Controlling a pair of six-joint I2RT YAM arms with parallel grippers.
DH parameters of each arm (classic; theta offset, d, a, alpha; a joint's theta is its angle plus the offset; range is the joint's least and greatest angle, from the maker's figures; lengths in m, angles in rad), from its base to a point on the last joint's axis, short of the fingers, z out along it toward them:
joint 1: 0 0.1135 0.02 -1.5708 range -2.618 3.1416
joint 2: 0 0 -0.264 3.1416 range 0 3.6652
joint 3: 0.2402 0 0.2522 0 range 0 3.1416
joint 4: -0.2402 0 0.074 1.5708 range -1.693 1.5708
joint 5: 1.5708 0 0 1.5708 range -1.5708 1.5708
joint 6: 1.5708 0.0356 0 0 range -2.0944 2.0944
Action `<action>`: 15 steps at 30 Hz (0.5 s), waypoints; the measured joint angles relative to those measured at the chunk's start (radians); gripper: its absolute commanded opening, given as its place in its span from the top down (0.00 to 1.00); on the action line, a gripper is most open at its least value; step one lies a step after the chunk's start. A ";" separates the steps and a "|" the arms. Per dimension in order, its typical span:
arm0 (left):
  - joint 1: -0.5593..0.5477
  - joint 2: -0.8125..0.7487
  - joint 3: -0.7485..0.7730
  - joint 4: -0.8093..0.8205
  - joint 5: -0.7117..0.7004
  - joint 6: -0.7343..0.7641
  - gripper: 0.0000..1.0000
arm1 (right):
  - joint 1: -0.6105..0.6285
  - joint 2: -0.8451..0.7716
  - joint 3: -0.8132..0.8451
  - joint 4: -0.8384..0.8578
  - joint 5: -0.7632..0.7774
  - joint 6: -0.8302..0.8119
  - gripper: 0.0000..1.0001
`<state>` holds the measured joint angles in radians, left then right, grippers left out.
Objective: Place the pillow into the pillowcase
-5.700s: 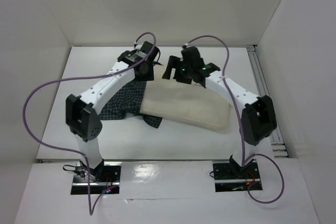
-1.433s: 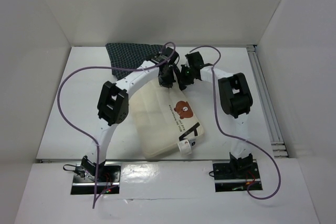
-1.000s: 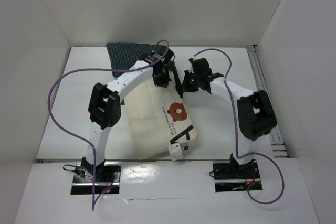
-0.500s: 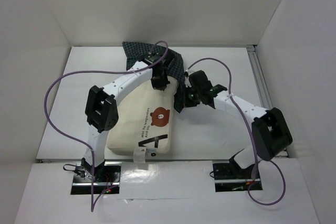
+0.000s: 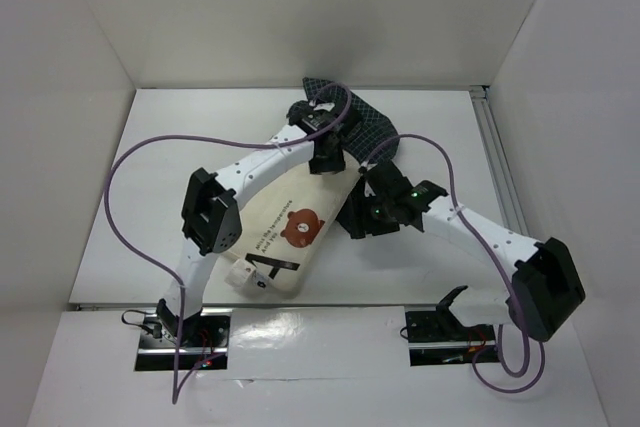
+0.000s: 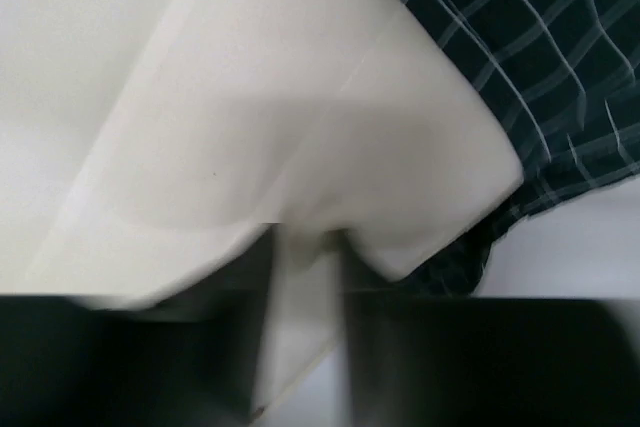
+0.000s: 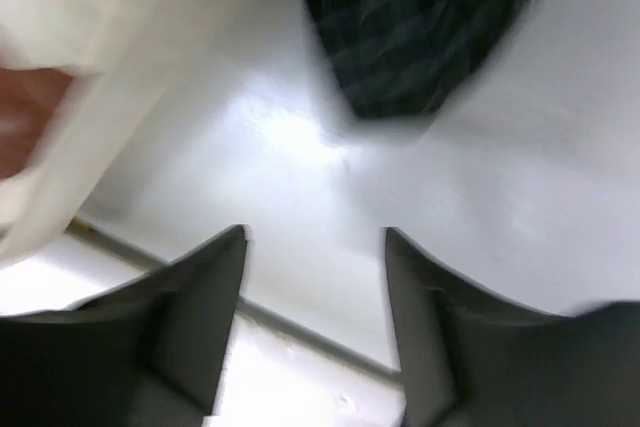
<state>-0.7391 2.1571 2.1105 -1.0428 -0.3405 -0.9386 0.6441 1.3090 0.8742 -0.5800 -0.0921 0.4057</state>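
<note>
one grip dropped, pillow swung round and still bare

the right gripper [image 7: 315,237] has let go: its jaws stand apart and empty over the white table [image 7: 480,207]. the dark navy checked cloth pillowcase [image 5: 368,127] lies crumpled just beyond it. the left gripper [image 6: 305,247] appears, through blur, to be opening over the far edge of the soft cream-white rectangular pillow [image 5: 275,222], which has swung diagonally toward the near left, label up. none of it looks sheathed, so the case mouth likely needs regrasping.

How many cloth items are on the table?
2. The pillow lies near the front edge; the checked pillowcase lies behind it toward the back, partly hidden.
</note>
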 measured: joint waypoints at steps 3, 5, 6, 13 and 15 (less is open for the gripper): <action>0.000 -0.016 -0.019 0.035 -0.008 0.059 0.10 | -0.008 -0.060 0.026 -0.112 0.027 0.007 0.19; 0.010 -0.055 -0.046 0.042 -0.016 0.099 0.09 | -0.010 -0.089 0.084 -0.158 0.037 0.019 0.13; 0.016 -0.083 -0.062 0.041 -0.018 0.109 0.12 | -0.011 -0.095 0.114 -0.164 0.042 0.023 0.12; 0.230 -0.386 -0.330 0.084 -0.062 0.145 0.40 | 0.083 -0.040 0.221 -0.086 0.043 0.101 0.25; 0.345 -0.427 -0.428 0.122 -0.070 0.150 0.40 | 0.131 0.032 0.250 -0.068 0.043 0.126 0.25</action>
<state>-0.3939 1.7298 1.6821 -0.9203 -0.4103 -0.7891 0.7750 1.3407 1.1244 -0.6476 -0.0486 0.5316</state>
